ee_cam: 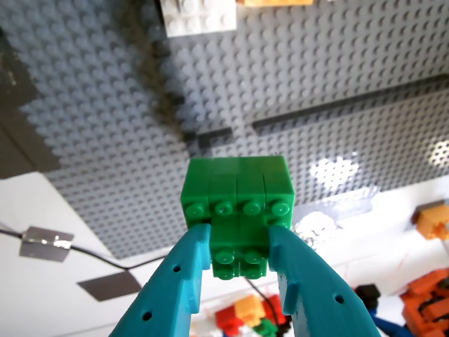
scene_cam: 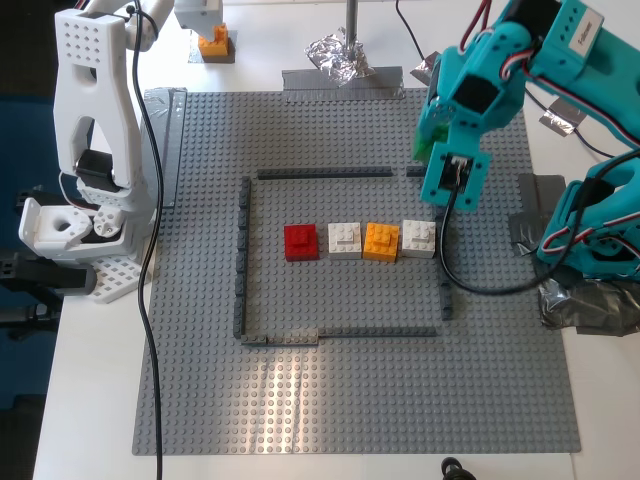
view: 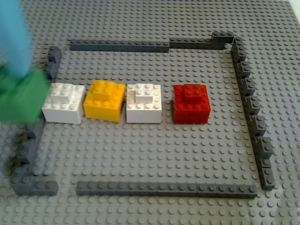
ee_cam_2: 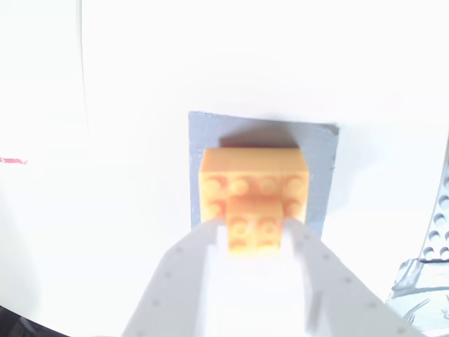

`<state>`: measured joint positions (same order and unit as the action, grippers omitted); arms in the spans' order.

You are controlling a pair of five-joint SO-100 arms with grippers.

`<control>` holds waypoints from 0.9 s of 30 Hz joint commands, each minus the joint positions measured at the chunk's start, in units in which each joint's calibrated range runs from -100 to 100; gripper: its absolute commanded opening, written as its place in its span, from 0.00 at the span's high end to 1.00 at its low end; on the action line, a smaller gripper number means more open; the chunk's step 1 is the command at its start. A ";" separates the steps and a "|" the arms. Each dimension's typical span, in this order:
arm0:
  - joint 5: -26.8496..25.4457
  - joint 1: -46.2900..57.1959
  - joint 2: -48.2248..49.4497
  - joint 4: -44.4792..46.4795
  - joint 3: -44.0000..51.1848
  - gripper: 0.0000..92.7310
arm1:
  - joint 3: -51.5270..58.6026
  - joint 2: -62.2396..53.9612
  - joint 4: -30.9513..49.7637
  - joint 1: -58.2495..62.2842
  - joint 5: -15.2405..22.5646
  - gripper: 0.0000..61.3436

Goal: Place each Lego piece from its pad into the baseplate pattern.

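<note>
Exterior view: my second gripper [scene_cam: 432, 150] holds the green brick [scene_cam: 424, 140] above the baseplate [scene_cam: 300, 400], near the strip outline's end beside the white brick [scene_cam: 418, 238]. First wrist view: my first gripper [ee_cam_2: 256, 235] is closed on the orange brick [ee_cam_2: 254, 196], seated on its pad [ee_cam_2: 323, 175]. Second wrist view: green brick clamped, airborne. Judgement: placement step; next, lower beside the row.

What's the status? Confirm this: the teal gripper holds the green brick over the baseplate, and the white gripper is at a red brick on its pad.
Not quite. The first wrist view shows that my first gripper is at the orange brick, not a red one, and that this brick sits on its pad. The rest holds: my second gripper holds the green brick over the baseplate.
</note>
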<state>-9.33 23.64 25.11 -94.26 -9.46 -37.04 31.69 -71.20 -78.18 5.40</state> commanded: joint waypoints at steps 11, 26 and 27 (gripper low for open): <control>2.91 -15.91 1.07 0.28 0.39 1.00 | -4.09 -11.69 -5.04 1.69 -0.44 1.00; 5.59 -25.20 -8.62 4.27 5.26 1.00 | 34.83 -51.35 -14.07 16.19 -8.84 1.00; 5.54 -25.27 -9.66 4.68 5.99 1.00 | 36.63 -53.24 -15.21 17.64 -9.72 1.00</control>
<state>-4.10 -1.22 17.92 -91.30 -7.71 -7.16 -6.91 -81.66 -65.73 -1.20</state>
